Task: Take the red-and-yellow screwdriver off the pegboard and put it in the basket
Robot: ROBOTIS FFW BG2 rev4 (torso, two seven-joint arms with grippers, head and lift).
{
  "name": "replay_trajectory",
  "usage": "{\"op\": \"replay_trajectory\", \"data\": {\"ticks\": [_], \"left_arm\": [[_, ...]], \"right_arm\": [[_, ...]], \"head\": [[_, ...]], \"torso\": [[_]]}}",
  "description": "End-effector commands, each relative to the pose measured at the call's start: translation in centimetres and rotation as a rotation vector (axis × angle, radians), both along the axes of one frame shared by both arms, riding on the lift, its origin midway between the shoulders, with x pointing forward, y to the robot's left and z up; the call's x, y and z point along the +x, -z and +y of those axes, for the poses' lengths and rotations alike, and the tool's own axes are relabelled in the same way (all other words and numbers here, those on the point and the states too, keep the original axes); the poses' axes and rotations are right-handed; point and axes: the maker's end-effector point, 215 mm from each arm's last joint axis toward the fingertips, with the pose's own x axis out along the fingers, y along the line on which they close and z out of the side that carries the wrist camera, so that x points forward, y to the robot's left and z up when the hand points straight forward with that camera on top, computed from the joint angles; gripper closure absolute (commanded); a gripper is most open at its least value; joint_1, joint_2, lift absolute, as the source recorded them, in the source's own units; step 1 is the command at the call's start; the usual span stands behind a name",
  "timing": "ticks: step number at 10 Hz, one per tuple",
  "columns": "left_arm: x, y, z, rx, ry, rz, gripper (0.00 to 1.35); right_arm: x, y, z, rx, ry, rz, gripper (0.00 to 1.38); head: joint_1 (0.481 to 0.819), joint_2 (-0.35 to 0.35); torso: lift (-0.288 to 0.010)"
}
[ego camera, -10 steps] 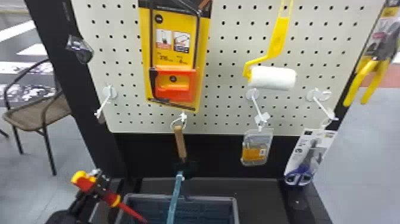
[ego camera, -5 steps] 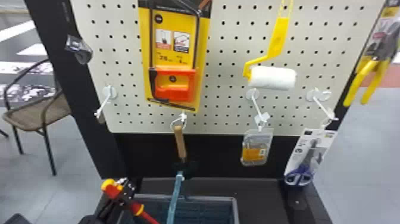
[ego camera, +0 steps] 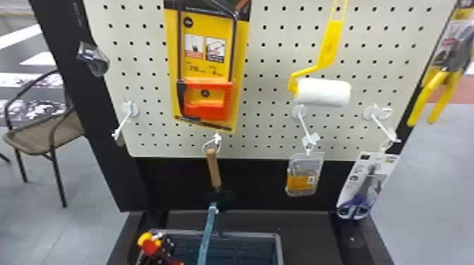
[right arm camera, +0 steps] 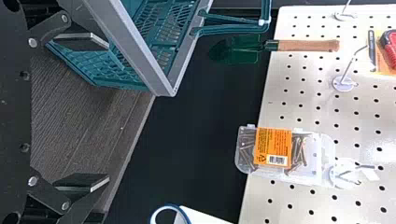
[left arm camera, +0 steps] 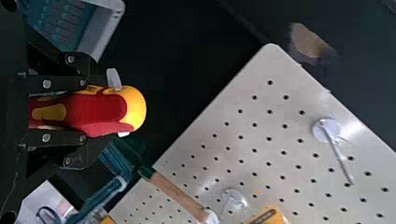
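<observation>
The left tool (ego camera: pixel 165 248) is clamped on the red-and-yellow screwdriver (ego camera: pixel 149 243), and in the left wrist view the two black fingers press the handle from either side, its rounded yellow end pointing away from the tool. In the head view this tool is at the left corner of the basket (ego camera: pixel 247 234), overlapping its grey rim; whether the shaft is over the inside cannot be told. The basket's blue handle (ego camera: pixel 208 232) stands to the right of the tool. Above the tool and to its right, a trowel (ego camera: pixel 213 171) hangs by its wooden grip, with a carded hacksaw (ego camera: pixel 208 102) higher up on the pegboard (ego camera: pixel 268 123). A white hook (ego camera: pixel 123 121) sits above and a little to the left of the tool. Farther right of it hang a box of screws (ego camera: pixel 301 179), a paint roller (ego camera: pixel 322 92) and carded scissors (ego camera: pixel 366 190). A chair (ego camera: pixel 46 130) stands beyond it to the left. The right tool (right arm camera: pixel 108 112) has its fingers wide apart; one is near the basket, and the box of screws is ahead of the fingertips.
</observation>
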Motion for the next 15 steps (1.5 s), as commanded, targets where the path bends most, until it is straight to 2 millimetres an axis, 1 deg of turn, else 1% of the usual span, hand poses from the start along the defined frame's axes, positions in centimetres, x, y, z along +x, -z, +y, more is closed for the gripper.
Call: {"op": "replay_trajectory", "data": {"ticks": [1, 6, 7, 8, 9, 10, 11, 15], "left_arm": [[-0.1, 1.8, -0.8, 0.004, 0.019, 0.027, 1.16], [-0.2, 3.0, -2.2, 0.005, 0.061, 0.049, 1.15], [-0.3, 3.1, -2.3, 0.007, 0.071, 0.050, 1.05], [-0.1, 2.9, -2.4, 0.030, 0.083, 0.035, 0.76], [0.2, 2.6, -2.7, 0.049, 0.099, 0.018, 0.52], [0.4, 2.4, -2.7, 0.061, 0.106, 0.009, 0.41], [0.3, 2.5, -2.7, 0.061, 0.108, 0.011, 0.36], [0.5, 1.9, -2.8, 0.055, 0.110, -0.005, 0.35]], "right_arm": [[-0.1, 0.1, 0.0, 0.001, 0.000, 0.002, 0.28], [-0.1, 0.1, 0.0, 0.001, 0.000, 0.002, 0.28], [-0.1, 0.1, 0.0, 0.001, 0.000, 0.002, 0.28], [-0.1, 0.1, 0.0, 0.001, 0.000, 0.002, 0.28], [-0.1, 0.0, 0.0, 0.004, 0.003, 0.002, 0.28], [-0.1, 0.1, 0.0, 0.007, 0.002, 0.004, 0.28], [-0.1, 0.2, 0.0, 0.009, 0.003, 0.007, 0.28], [-0.1, 0.2, 0.0, 0.012, 0.004, 0.007, 0.28]], "head": [[0.549, 0.000], [0.549, 0.000], [0.549, 0.000], [0.549, 0.000], [0.549, 0.000], [0.549, 0.000], [0.549, 0.000], [0.549, 0.000]], "torso": [[-0.100], [-0.100], [-0.100], [-0.100], [-0.100], [-0.100], [-0.100], [-0.100]]}}
